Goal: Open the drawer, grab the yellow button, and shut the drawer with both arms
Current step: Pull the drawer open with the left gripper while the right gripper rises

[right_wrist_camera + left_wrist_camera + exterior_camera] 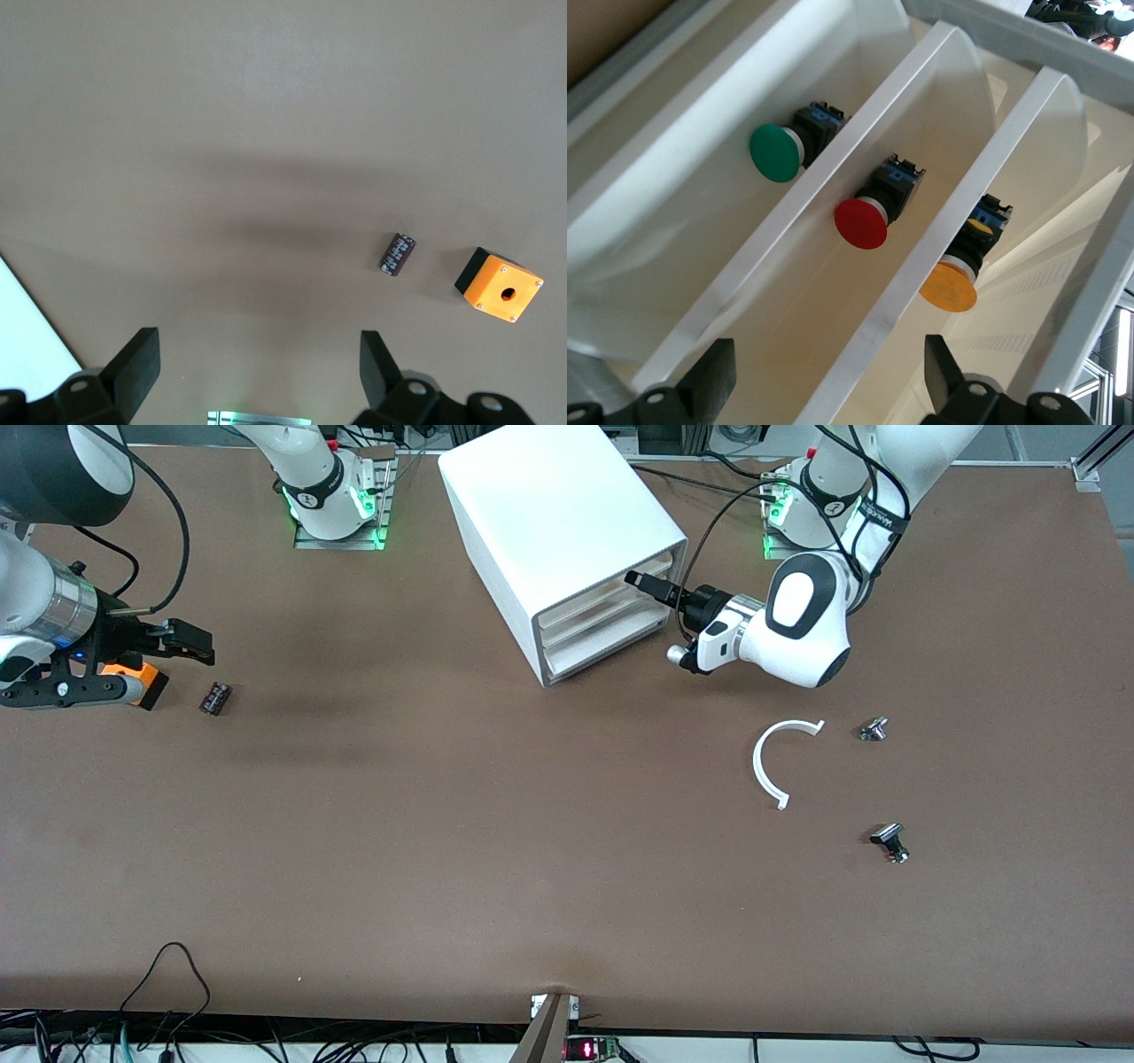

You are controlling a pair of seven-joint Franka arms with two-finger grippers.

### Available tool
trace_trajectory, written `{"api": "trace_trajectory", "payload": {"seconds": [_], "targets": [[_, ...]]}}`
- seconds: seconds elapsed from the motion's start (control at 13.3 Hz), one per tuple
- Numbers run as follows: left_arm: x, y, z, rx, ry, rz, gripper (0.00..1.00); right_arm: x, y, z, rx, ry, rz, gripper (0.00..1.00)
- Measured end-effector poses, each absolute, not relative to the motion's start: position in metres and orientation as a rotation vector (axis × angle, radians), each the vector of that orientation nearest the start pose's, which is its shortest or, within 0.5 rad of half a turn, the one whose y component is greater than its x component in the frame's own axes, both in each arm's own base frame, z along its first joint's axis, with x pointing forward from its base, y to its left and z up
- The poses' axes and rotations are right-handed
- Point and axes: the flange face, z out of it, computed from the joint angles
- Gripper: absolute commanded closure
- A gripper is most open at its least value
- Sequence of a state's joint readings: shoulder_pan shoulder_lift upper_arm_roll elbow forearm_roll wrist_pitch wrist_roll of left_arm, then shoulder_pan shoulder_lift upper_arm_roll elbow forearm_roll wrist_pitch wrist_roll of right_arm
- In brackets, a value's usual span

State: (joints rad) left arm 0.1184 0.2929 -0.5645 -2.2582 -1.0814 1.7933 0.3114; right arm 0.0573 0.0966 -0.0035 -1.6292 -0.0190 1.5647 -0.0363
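Observation:
The white cabinet [554, 522] lies at the table's middle, near the arms' bases. Its uppermost drawer [611, 598] sits in the cabinet, level with the two below. My left gripper [636, 581] is open, right in front of that drawer's front, touching nothing. In the left wrist view the gripper [828, 390] faces the three drawers. The orange-yellow button [950, 283] lies inside the uppermost drawer [1019, 301]. My right gripper [199, 645] is open and empty over the table at the right arm's end; in the right wrist view [257, 372] bare table lies between its fingers.
A red button [861, 223] and a green button [777, 152] lie in the two lower drawers. An orange box with a hole [499, 283] and a small black part [215, 697] lie by the right gripper. A white curved strip [769, 762] and two black-and-silver buttons [874, 730] [891, 841] lie toward the left arm's end.

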Motion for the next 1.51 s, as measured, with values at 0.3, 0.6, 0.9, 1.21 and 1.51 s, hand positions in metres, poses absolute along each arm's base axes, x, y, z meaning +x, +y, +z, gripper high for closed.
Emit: {"api": "trace_trajectory", "payload": {"seconds": [0.3, 0.6, 0.9, 1.21, 1.51], "targets": [[0.391, -0.299, 0.253, 1.991, -0.052, -0.819, 0.85, 0.575, 0.028, 0.542, -3.15, -0.142, 0.242, 0.0], [0.39, -0.303, 0.257, 1.977, -0.06, -0.803, 1.0, 0.581, 0.028, 0.541, -3.153, -0.142, 0.186, 0.0], [0.43, -0.258, 0.262, 2.001, -0.001, -0.697, 1.0, 0.59, 0.033, 0.533, -3.126, -0.138, 0.15, 0.0], [0.499, -0.187, 0.288, 2.127, -0.037, -0.505, 1.0, 0.596, 0.053, 0.53, -3.118, -0.188, 0.093, 0.0], [0.502, -0.187, 0.29, 2.136, -0.046, -0.495, 0.46, 0.596, 0.109, 0.527, -3.106, -0.33, 0.046, 0.0]]}}
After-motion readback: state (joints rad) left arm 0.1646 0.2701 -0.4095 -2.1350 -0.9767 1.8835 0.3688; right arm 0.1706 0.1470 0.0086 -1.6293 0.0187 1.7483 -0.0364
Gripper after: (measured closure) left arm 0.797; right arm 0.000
